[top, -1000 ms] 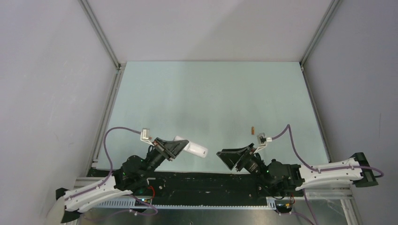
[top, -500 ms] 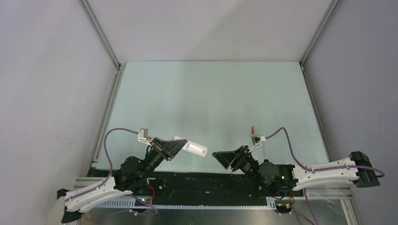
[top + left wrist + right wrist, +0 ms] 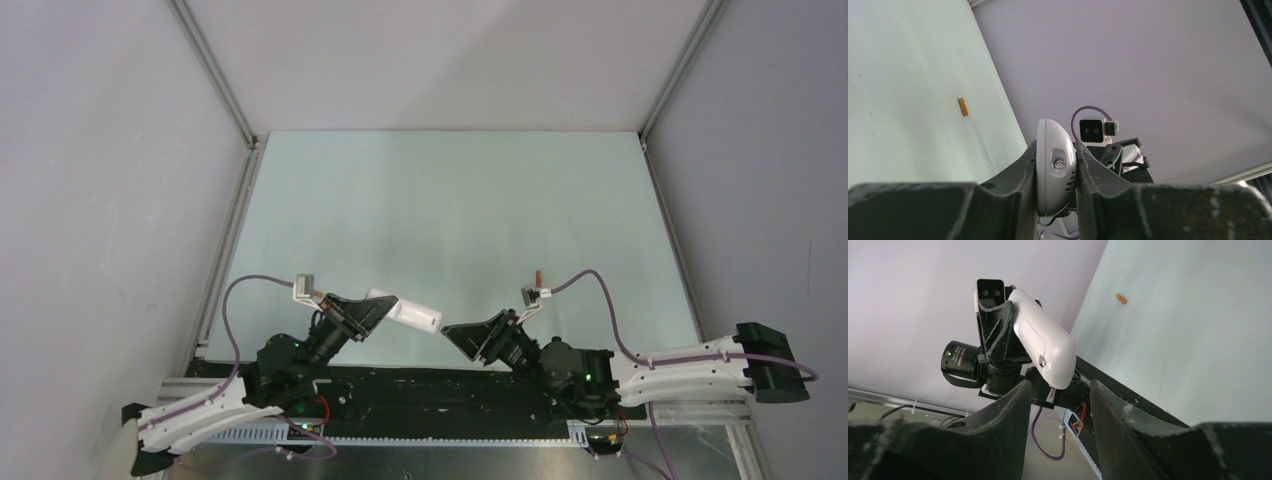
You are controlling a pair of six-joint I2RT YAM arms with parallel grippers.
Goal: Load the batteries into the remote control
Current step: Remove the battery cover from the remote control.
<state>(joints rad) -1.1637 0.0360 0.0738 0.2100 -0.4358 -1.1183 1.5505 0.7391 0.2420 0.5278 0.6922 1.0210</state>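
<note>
My left gripper is shut on the white remote control and holds it well above the table's near edge, its free end pointing right. In the left wrist view the remote is clamped between both fingers, end-on. My right gripper is open and empty, its tips just right of the remote's free end; the remote shows ahead of its spread fingers. One small orange battery lies on the table behind the right wrist, also in the left wrist view. A second battery lies by the left wrist, partly hidden in the top view, also in the right wrist view.
The pale green table is enclosed by grey walls with metal rails at the sides. A black base rail runs along the near edge. Purple cables loop over each wrist.
My right gripper has moved left toward the remote's free end. My left gripper with the remote has stayed almost still.
</note>
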